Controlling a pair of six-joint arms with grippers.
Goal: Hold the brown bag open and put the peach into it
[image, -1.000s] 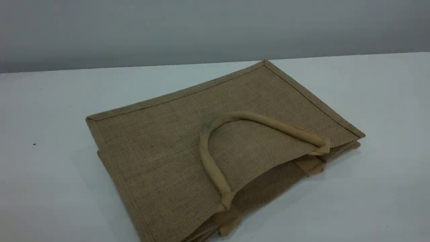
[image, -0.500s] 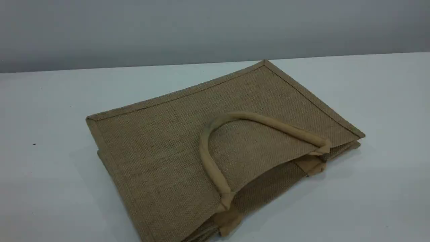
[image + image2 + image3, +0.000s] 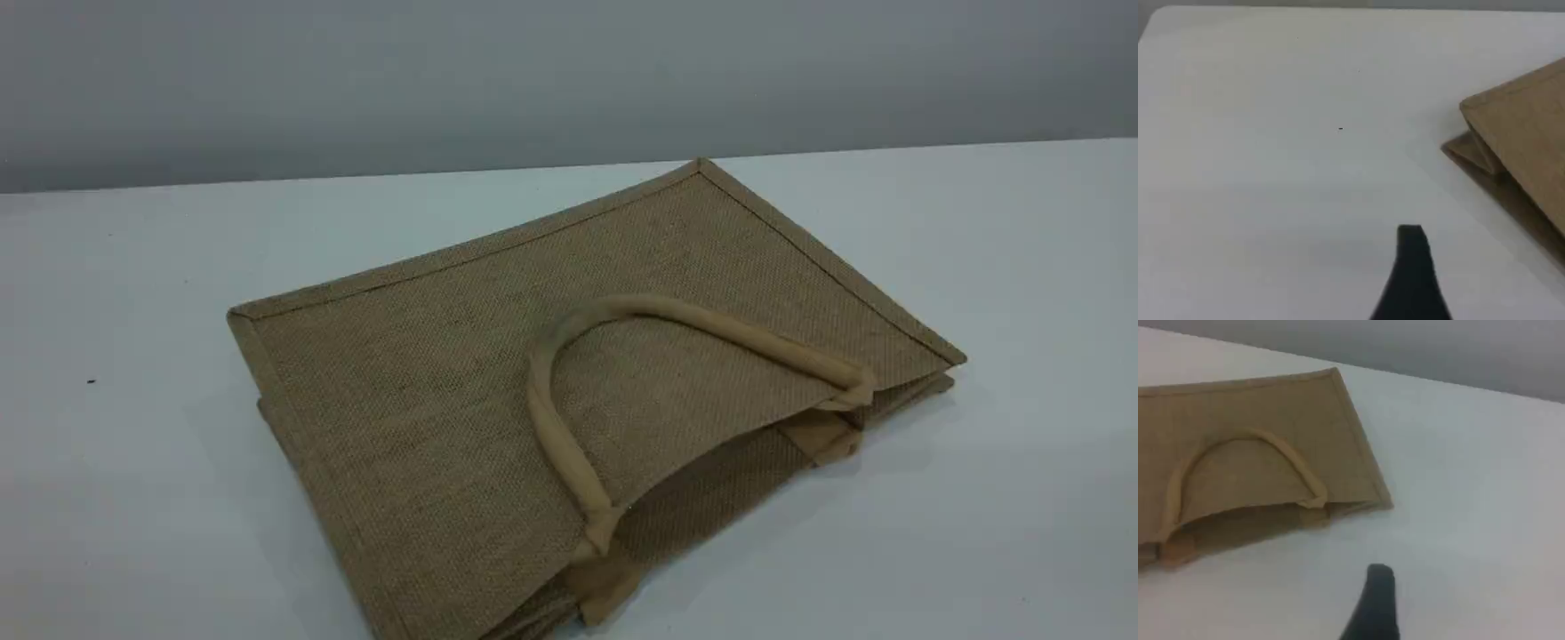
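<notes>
Lying flat on the white table (image 3: 133,498), the brown bag (image 3: 427,400) rests at a slant, one far corner toward the grey wall (image 3: 569,80) and its mouth toward the near right. Its upper beige handle (image 3: 711,324) is folded back and lies as an arch on the top panel. At the mouth the top panel's rim stands slightly off the lower panel, leaving a narrow shaded gap. Two beige tabs (image 3: 605,582) of the lower handle show beneath that rim. The bound edges run straight along the far and left sides. In the left wrist view, the left gripper (image 3: 1413,273) appears as a single dark fingertip above bare table, with one corner of the bag at the right edge of that view, well apart from it. A small dark speck (image 3: 1340,129) marks the table beyond the fingertip. In the right wrist view, the right gripper (image 3: 1375,600) likewise shows one dark fingertip over bare table, on the near side of the bag's mouth and clear of it. Both pincers stand wide apart, gripping nothing and touching neither bag nor handle.
</notes>
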